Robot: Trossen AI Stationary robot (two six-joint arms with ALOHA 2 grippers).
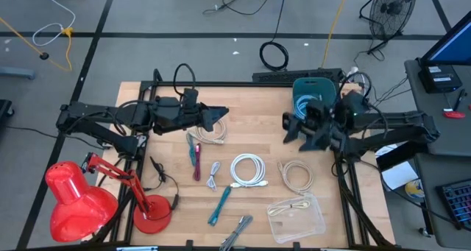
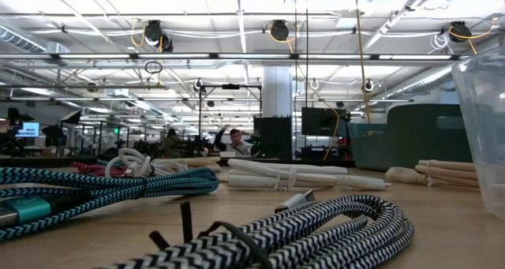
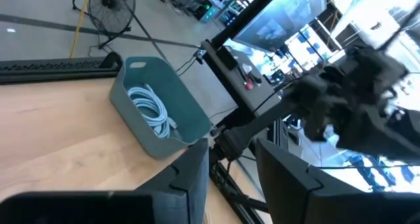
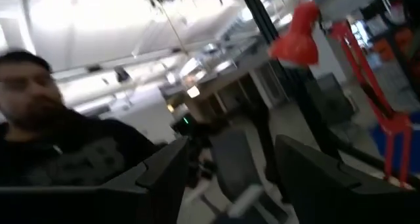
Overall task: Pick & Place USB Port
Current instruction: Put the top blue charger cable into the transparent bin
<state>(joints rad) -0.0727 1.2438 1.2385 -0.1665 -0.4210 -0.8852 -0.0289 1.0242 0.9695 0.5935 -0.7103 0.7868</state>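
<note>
Striped cable lies nearest; right gripper (open, empty) hovers beside teal bin.

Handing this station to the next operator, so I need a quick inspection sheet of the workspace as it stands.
Surface: wooden table, cable bundles spread across it.
Job's things: teal bin at the far right corner, a light blue cable coiled inside; white coiled cable mid-table.
Clutter: red desk lamp at the near left; clear plastic container near right, holding a beige cable.
Grippers: left gripper raised above the table's left part, fingers apart, nothing between them; right gripper up beside the bin, fingers apart, empty.
Cables: teal braided, pink, beige, black-and-white braided.
Surroundings: floor fan; person in the right wrist view.
</note>
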